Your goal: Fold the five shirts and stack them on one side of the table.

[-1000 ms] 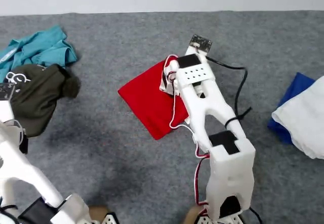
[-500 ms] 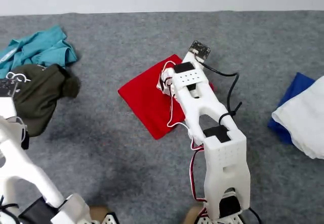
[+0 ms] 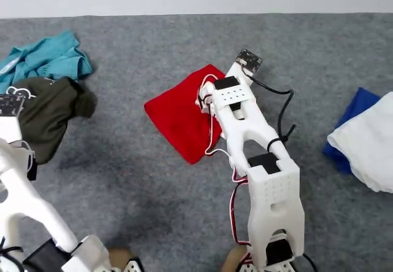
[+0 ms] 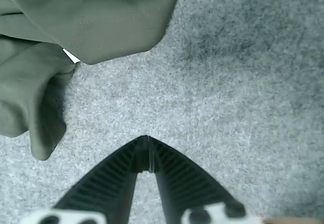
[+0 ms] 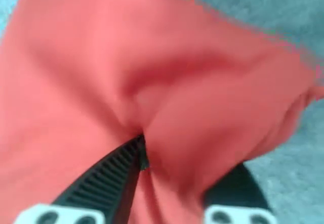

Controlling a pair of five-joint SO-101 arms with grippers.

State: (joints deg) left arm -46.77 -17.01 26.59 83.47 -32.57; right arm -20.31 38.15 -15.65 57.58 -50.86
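The teal shirt (image 3: 46, 60) lies crumpled at the far left of the table (image 3: 135, 180). Seen from the left gripper (image 4: 148, 145), it is beyond the olive shirt (image 3: 46, 115). The left gripper has its two fingers pressed together with nothing between them, and it hangs over the bare grey table. The olive shirt lies just ahead of its tips and to one side, and does not touch them.

In the middle, the right gripper (image 5: 147, 155) is clamped on a raised fold of the red shirt (image 3: 178, 121). The cloth bunches up around its fingers, and the rest of the shirt lies on the table, mostly to the left of this gripper.

Well apart to the right of this gripper, the white shirt (image 3: 368, 149) lies partly on top of the blue shirt (image 3: 356, 109) at the right edge of the table.
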